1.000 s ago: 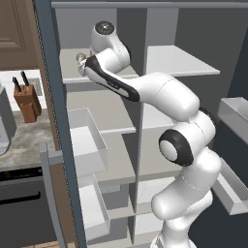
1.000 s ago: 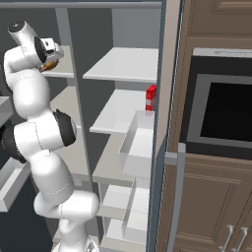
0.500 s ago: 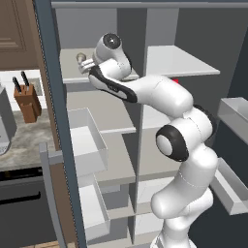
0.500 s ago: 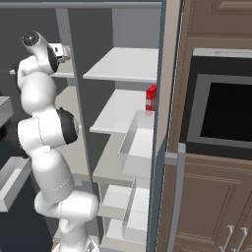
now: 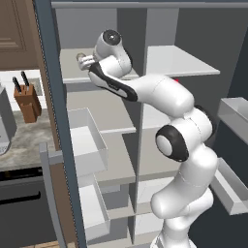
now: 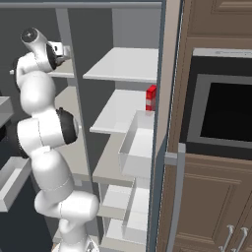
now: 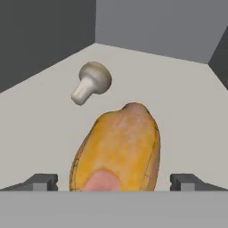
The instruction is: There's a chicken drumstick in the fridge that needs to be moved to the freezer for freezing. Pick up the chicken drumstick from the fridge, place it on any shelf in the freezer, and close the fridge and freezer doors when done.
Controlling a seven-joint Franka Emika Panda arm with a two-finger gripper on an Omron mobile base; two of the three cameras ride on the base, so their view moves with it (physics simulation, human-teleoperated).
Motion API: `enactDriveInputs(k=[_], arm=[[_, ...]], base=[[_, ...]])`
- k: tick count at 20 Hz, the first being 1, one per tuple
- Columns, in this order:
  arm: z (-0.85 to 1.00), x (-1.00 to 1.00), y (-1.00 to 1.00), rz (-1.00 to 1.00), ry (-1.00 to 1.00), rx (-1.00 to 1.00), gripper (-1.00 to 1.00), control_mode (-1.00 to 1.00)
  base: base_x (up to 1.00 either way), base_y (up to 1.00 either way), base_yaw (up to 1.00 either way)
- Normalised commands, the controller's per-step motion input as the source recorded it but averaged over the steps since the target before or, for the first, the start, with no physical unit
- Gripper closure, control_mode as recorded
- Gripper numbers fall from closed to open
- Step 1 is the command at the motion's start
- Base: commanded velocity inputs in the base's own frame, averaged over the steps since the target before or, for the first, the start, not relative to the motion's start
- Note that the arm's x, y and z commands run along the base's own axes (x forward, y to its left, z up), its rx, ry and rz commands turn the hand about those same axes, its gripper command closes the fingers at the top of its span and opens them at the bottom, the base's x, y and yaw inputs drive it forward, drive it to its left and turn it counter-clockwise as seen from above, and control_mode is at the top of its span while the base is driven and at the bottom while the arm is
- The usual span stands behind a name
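— While the arm is stretched up like that, where does its hand end up?

— From the left base view the white arm (image 5: 160,94) rises at the lower right, bends at a dark elbow joint and reaches up and leftward, so the gripper (image 5: 83,60) sits at the front edge of the top shelf (image 5: 72,75) in the left half of the open unit. Further left, a knife block (image 5: 26,101) stands on the counter (image 5: 24,140) outside.

— And the claw itself?

— In the hand view its two fingertips (image 7: 42,181) stand wide apart, one on each side of the chicken drumstick (image 7: 116,151), neither clearly touching it.

— Where does the drumstick lie?

— On that shelf's pale surface, near its front edge, long axis pointing inward. A mushroom (image 7: 91,81) lies just beyond it, toward the back left corner, apart from it.

— Anything to the right?

— In the right base view a red box (image 6: 151,98) stands at the right edge of a middle shelf (image 6: 118,115) in the other half.
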Motion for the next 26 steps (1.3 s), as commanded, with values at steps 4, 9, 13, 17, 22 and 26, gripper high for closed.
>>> enactDriveInputs(k=[4,9,13,17,22,26], arm=[[0.02,-0.25,0.00,-0.08,0.00,0.00,-1.00,-1.00],[0.00,-0.39,-0.06,-0.07,0.00,0.04,-1.00,-1.00],[0.19,-0.54,-0.01,-0.06,-0.05,0.06,-1.00,-1.00],[0.06,-0.68,-0.04,-0.05,0.00,0.08,-1.00,-1.00],[-0.03,-0.87,-0.41,-0.05,0.00,0.01,-1.00,-1.00],[0.00,-0.94,-0.61,-0.08,0.01,0.01,-1.00,-1.00]], base=[[0.00,0.00,0.00],[0.00,0.00,0.00],[0.00,0.00,0.00],[0.00,0.00,0.00],[0.00,0.00,0.00],[0.00,0.00,0.00]])
